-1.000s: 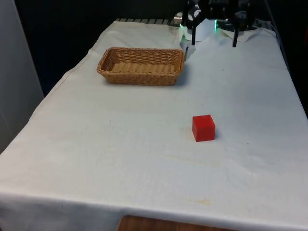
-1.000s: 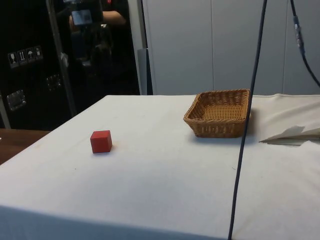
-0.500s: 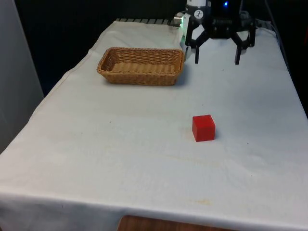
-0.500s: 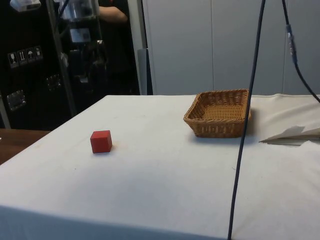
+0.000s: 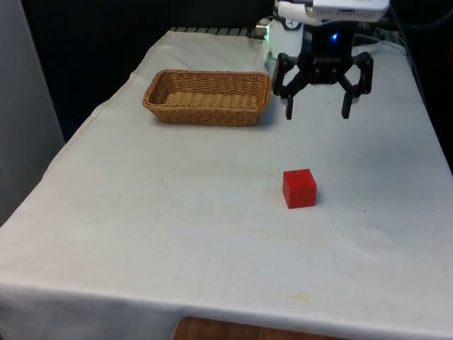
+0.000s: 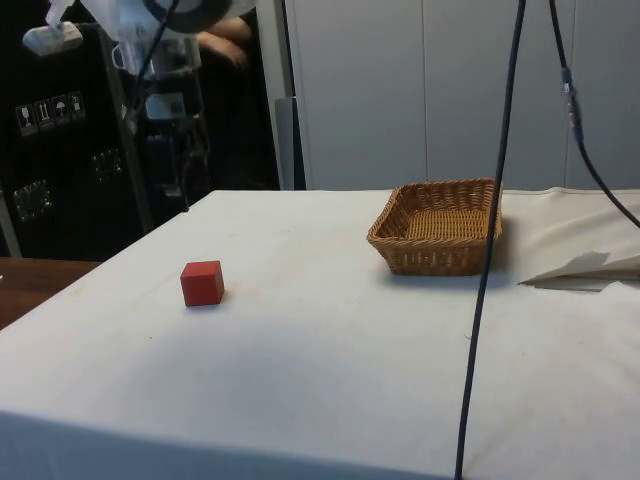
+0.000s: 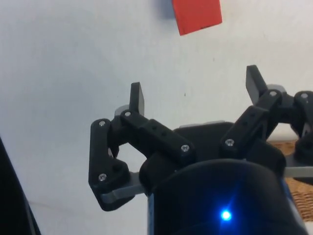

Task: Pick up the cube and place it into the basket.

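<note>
A plain red cube [image 5: 299, 188] and a tan woven wicker basket [image 5: 207, 96] sit on the white-clothed table [image 5: 177, 212], beneath the black gripper [image 5: 318, 112].

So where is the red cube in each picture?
Front view: the cube sits on the cloth nearer the camera than the end effector, toward the front view's right.
Side view: the cube sits on the cloth, far from the basket.
Wrist view: the cube lies on the cloth ahead of the open fingers.
Shared landmark: the basket, apart from the cube.
</note>
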`<action>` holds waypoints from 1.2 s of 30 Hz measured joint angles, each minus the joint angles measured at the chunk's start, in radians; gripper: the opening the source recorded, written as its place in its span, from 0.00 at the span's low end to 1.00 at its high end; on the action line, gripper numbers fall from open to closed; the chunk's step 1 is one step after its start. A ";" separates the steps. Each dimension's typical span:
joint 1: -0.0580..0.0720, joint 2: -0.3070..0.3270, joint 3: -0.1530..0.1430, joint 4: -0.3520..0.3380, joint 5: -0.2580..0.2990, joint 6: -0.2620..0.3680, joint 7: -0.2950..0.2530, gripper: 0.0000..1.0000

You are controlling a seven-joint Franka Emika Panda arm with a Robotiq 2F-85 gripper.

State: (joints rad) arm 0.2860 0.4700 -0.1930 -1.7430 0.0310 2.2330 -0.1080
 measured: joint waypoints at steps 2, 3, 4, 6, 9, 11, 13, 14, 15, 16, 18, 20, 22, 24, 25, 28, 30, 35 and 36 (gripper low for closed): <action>0.000 0.004 0.000 0.000 0.000 0.005 -0.008 1.00; 0.000 0.008 0.000 -0.001 0.000 0.009 -0.016 1.00; 0.000 0.012 0.000 -0.001 0.000 0.013 -0.023 1.00; 0.000 0.021 0.000 -0.001 0.000 0.023 -0.039 1.00; 0.000 0.037 0.000 -0.002 0.000 0.041 -0.061 1.00; 0.000 0.048 -0.001 -0.002 0.000 0.054 -0.075 1.00; 0.000 0.059 -0.001 -0.002 0.000 0.069 -0.088 1.00; 0.000 0.065 -0.001 -0.002 0.000 0.076 -0.095 1.00; 0.000 0.070 -0.001 -0.002 0.000 0.084 -0.101 1.00; 0.000 0.075 -0.001 -0.002 0.000 0.090 -0.108 1.00; 0.000 0.087 -0.002 -0.001 0.000 0.105 -0.120 1.00; -0.001 0.100 -0.002 0.000 0.000 0.120 -0.133 1.00; -0.002 0.114 -0.004 0.002 0.000 0.135 -0.146 1.00; -0.004 0.137 -0.007 0.009 0.000 0.154 -0.165 1.00; -0.004 0.137 -0.007 0.009 0.000 0.154 -0.165 1.00; -0.009 0.162 -0.010 0.022 0.002 0.165 -0.185 1.00; -0.012 0.180 -0.012 0.032 0.004 0.170 -0.199 1.00; -0.023 0.219 -0.016 0.050 0.009 0.189 -0.234 1.00; -0.026 0.230 -0.016 0.054 0.009 0.196 -0.243 1.00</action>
State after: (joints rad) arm 0.2600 0.7000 -0.2090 -1.6890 0.0400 2.4290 -0.3510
